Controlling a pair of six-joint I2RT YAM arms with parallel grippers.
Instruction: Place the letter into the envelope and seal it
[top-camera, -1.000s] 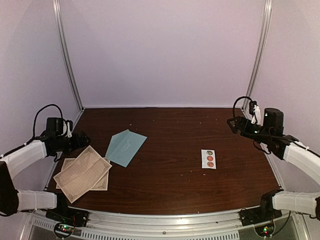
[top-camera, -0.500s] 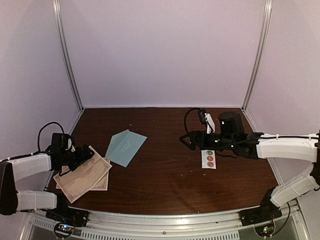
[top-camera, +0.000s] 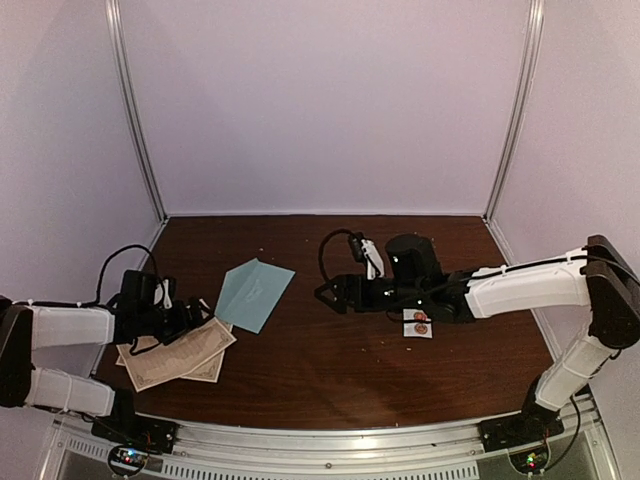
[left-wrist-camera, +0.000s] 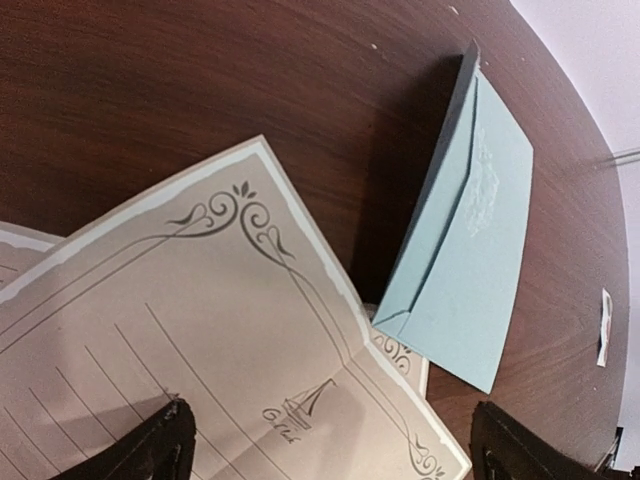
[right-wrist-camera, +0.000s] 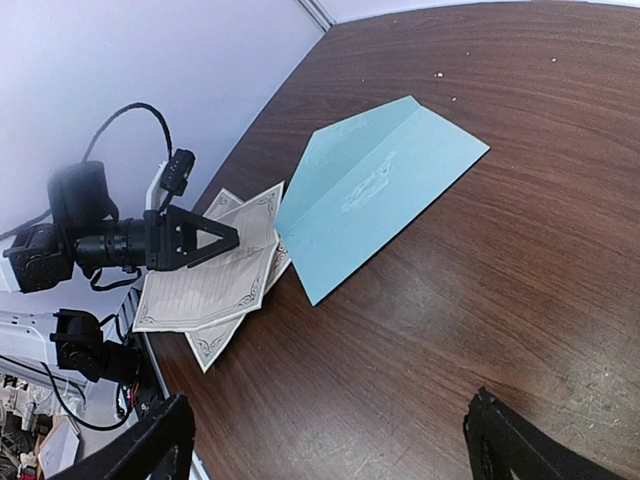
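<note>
The cream letter (top-camera: 178, 354) lies at the table's left with its ornate border up, on top of a second cream sheet (top-camera: 208, 370). The light blue envelope (top-camera: 253, 293) lies flat just right of it, one corner over the lower sheet. My left gripper (top-camera: 196, 316) is open and empty, low over the letter's far-right part; in the left wrist view the letter (left-wrist-camera: 200, 330) fills the space between my jaws and the envelope (left-wrist-camera: 470, 250) is ahead. My right gripper (top-camera: 330, 293) is open and empty above bare wood right of the envelope (right-wrist-camera: 375, 195); the letter (right-wrist-camera: 215, 270) shows beyond.
A small white sticker strip (top-camera: 418, 322) with round stickers lies under my right forearm. The left gripper (right-wrist-camera: 190, 240) shows in the right wrist view. The table's left edge and metal frame post (top-camera: 135, 120) are close to the letter.
My right arm has swung from the far right across the table to beside the envelope. My left gripper has dropped and moved right, onto the letter.
</note>
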